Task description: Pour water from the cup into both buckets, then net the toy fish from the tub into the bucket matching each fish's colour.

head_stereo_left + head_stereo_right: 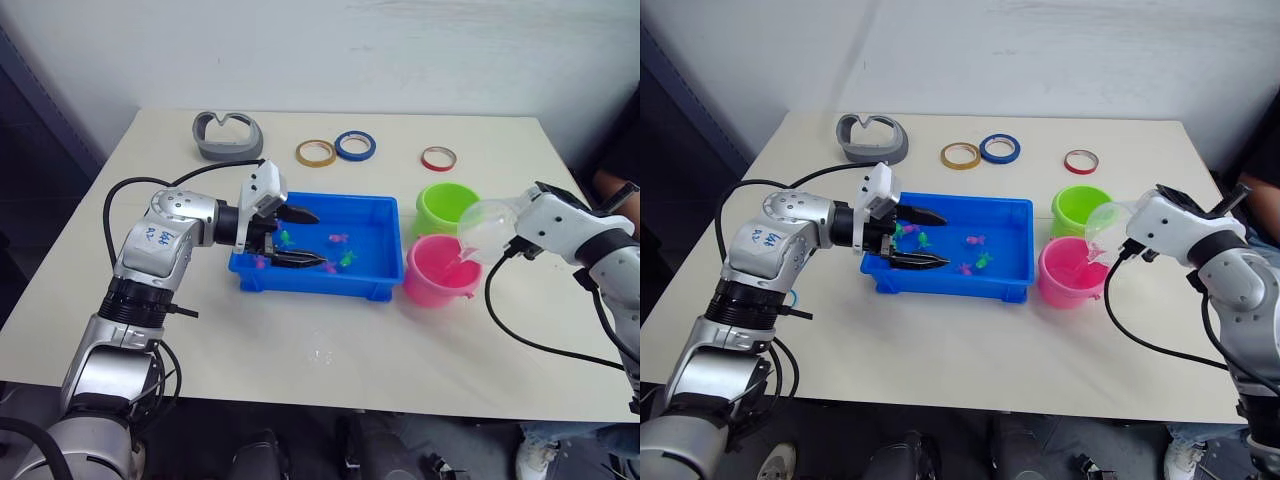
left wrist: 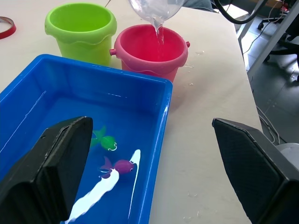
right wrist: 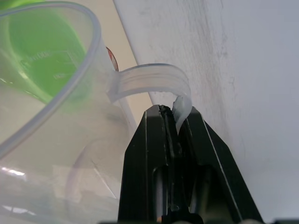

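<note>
Clear plastic cup (image 1: 487,226) held tilted by right claw (image 3: 174,122), water poured into pink bucket (image 1: 442,271); left claw (image 1: 295,238) spread wide over blue tub (image 1: 385,216).

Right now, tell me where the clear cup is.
On the robot's right, the cup is held tilted in the right gripper, pouring into the pink bucket.

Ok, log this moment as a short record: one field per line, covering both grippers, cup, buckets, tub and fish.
right gripper: shut on the handle of the cup, holding it tilted over the pink bucket
cup: clear, pouring a thin stream of water
pink bucket: receiving the water, beside the tub
green bucket: just behind the pink one
left gripper: open, held over the tub
tub: blue, holds water
toy fish: green and pink ones in the tub, none in a bucket
</note>
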Controlling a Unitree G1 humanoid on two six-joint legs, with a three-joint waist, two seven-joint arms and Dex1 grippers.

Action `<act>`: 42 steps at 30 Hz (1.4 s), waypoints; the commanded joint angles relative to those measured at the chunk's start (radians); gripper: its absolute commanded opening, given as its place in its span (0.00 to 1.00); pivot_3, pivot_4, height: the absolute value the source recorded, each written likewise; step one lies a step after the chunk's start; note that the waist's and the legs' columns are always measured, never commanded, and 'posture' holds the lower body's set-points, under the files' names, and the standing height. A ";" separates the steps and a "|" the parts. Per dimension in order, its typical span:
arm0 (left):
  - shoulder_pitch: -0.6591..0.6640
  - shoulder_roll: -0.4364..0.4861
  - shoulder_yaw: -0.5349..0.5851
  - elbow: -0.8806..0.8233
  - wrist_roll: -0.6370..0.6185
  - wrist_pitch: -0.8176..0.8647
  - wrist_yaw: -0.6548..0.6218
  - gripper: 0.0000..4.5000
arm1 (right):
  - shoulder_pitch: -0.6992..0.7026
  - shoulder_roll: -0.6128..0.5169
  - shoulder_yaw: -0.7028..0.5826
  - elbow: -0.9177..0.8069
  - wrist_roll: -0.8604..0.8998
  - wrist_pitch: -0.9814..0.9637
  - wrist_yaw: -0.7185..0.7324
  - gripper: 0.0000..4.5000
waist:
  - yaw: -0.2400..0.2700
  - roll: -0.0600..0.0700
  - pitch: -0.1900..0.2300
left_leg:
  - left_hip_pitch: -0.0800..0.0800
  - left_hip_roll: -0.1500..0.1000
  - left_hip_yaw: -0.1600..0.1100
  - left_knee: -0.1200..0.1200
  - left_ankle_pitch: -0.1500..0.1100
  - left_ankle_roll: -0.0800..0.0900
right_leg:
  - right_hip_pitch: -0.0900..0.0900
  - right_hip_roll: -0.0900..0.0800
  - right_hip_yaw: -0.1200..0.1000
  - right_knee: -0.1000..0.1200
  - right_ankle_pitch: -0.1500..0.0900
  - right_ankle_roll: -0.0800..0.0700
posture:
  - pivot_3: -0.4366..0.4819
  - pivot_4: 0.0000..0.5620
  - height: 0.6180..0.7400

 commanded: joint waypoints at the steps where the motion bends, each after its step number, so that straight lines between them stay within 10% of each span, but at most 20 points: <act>1: 0.000 0.006 0.014 -0.038 -0.007 -0.007 0.001 1.00 | -0.032 -0.012 -0.014 -0.020 -0.012 -0.025 -0.021 0.01 | 0.000 0.000 0.000 | 0.000 0.000 0.000 0.000 0.000 0.000 | 0.000 0.000 0.000 0.000 0.000 0.000 | 0.48 0.27 0.61; 29: 0.011 0.016 0.046 -0.074 -0.032 0.037 0.024 1.00 | -0.190 0.144 -0.106 0.033 0.237 0.356 0.012 0.01 | -0.001 0.000 0.000 | 0.000 0.000 0.000 0.001 0.000 0.000 | 0.000 0.000 0.000 0.001 0.000 0.000 | 0.48 0.27 0.61; 42: -0.007 0.014 0.118 -0.030 -0.009 0.015 0.155 1.00 | -0.404 0.152 0.030 0.345 0.138 0.197 -0.175 0.01 | -0.003 0.000 0.000 | 0.000 0.000 0.001 0.001 0.000 0.000 | -0.001 0.000 0.000 0.002 0.000 0.000 | 0.48 0.27 0.61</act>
